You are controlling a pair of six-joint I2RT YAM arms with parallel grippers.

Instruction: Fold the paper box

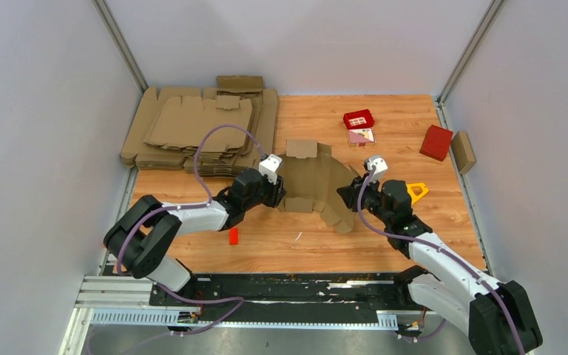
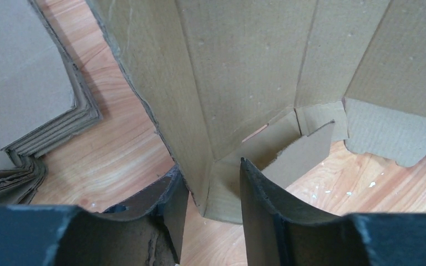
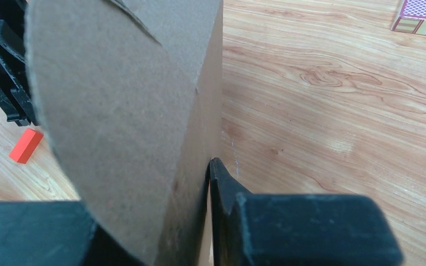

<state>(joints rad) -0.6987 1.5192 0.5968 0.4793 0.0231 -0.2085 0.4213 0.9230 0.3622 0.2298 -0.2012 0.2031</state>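
Observation:
The paper box (image 1: 314, 183) is a brown cardboard piece with flaps, partly raised off the wooden table between both arms. My left gripper (image 1: 279, 191) is at its left side. In the left wrist view the fingers (image 2: 169, 205) stand apart, open, with a folded bottom corner of the paper box (image 2: 244, 66) between them. My right gripper (image 1: 349, 194) is at the box's right side, part open around a panel of the paper box (image 3: 122, 111). One dark finger (image 3: 222, 183) presses against the panel and the other finger is partly hidden behind the cardboard.
A pile of flat cardboard blanks (image 1: 200, 126) lies at the back left, its edge near my left gripper (image 2: 28, 105). Red boxes (image 1: 359, 120) (image 1: 436, 142) sit at the back right. A small red block (image 1: 234, 236) lies by the left arm, a yellow piece (image 1: 416, 191) by the right wrist.

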